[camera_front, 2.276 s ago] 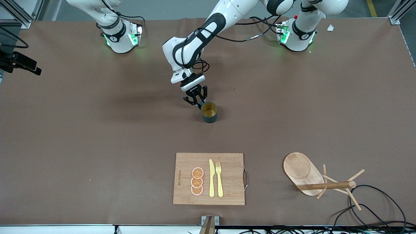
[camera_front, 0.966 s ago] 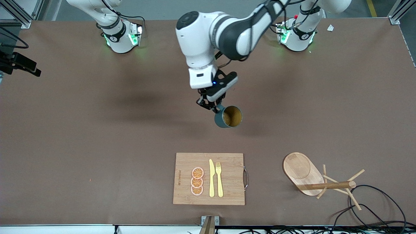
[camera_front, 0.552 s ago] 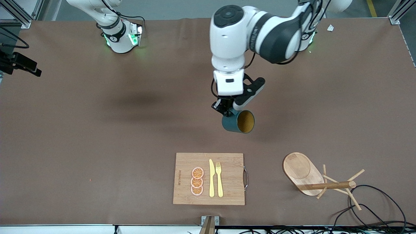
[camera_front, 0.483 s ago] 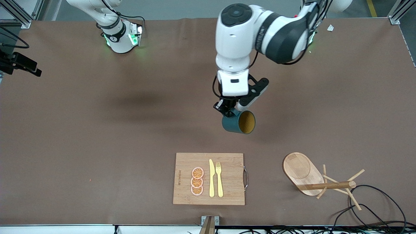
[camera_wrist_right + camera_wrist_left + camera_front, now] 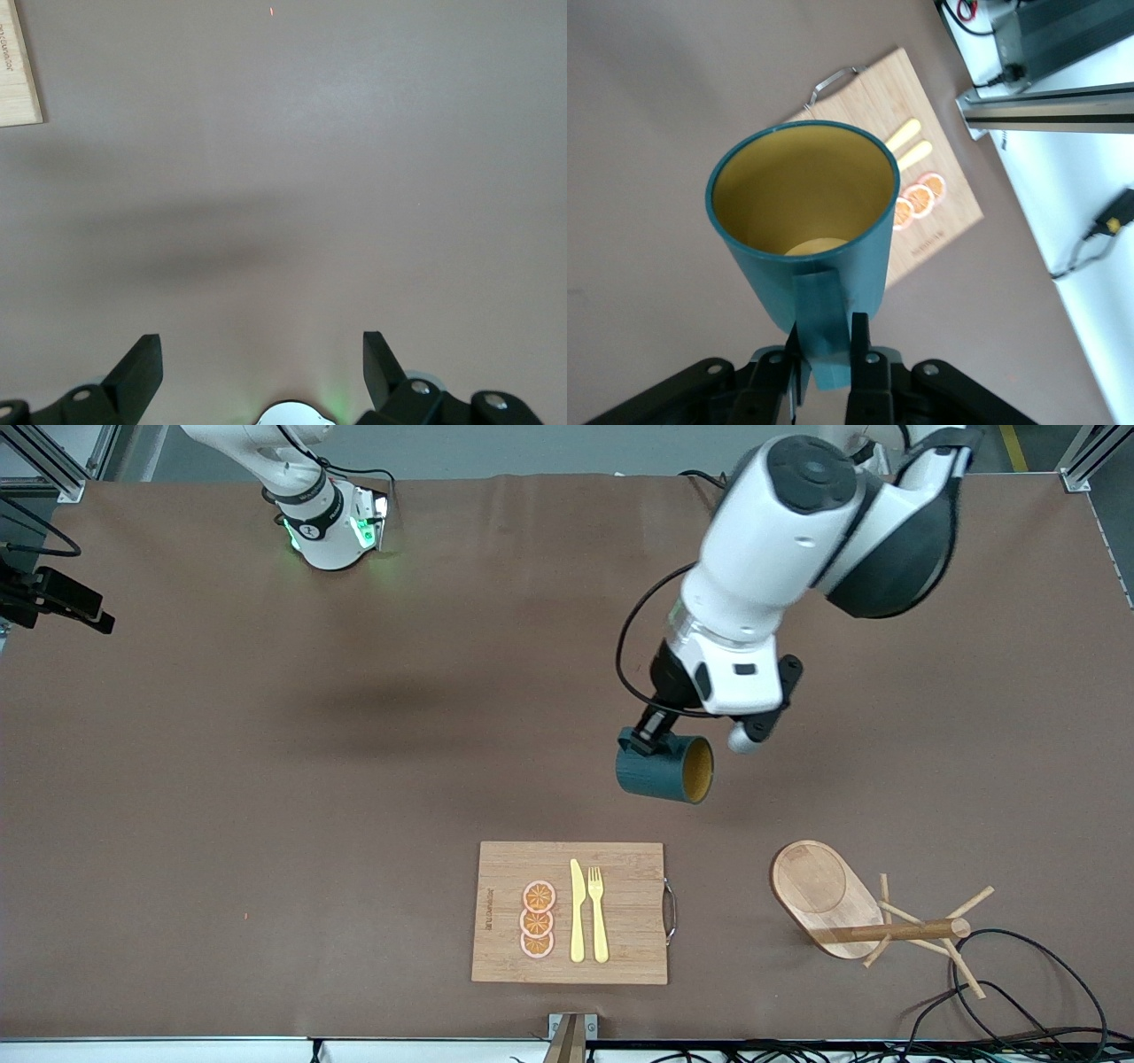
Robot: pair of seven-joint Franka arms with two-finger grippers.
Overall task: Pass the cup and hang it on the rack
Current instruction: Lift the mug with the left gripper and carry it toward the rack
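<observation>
Teal-green outside and mustard-yellow inside, the cup (image 5: 665,770) hangs tipped on its side in the air over bare brown desk (image 5: 266,779), its mouth turned toward the left arm's end. I see the left gripper (image 5: 828,350) clamped tight on the cup's small handle (image 5: 822,328), one finger on each side of it. Below the cup in the front view lies the bamboo cutting board (image 5: 570,913), carrying three orange slices (image 5: 537,919), a yellow knife (image 5: 577,911) and a yellow fork (image 5: 598,914), with a metal handle (image 5: 671,911) on its edge. The wooden mug rack (image 5: 873,920) stands on the desk toward the left arm's end, nearer the front camera than the cup, its pegs bare. Black cables (image 5: 1019,992) trail past its post. My right gripper (image 5: 263,367) waits with its fingers spread wide, holding nothing, over bare desk well away from the board.
</observation>
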